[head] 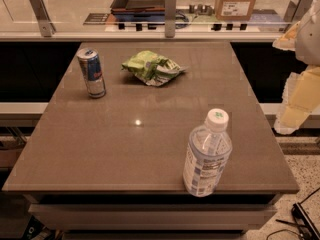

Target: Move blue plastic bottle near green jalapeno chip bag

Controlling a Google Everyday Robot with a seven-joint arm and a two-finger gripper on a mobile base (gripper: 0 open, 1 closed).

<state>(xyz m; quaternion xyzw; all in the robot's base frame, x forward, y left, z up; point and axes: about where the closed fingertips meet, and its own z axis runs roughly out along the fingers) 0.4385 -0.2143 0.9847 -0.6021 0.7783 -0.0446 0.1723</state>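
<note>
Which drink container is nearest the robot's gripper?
The clear plastic water bottle, white-capped, front right; the gripper hangs right of the table, the blue-and-silver can far left.

The bench (125, 149) has a smooth brown top with a soft sheen, and one small glint of light sits on it. The blue plastic bottle (206, 156) is clear, glossy plastic with a ribbed white plastic cap and a thin pale blue-and-white label wrap. The green jalapeno chip bag (152, 67) is crumpled foil, shiny along its creases. The blue-and-silver can (91, 73) is smooth, polished metal. The cardboard box (236, 1) behind looks matt. The gripper (295, 101), off the bench's right side, looks pale, matt plastic.
</note>
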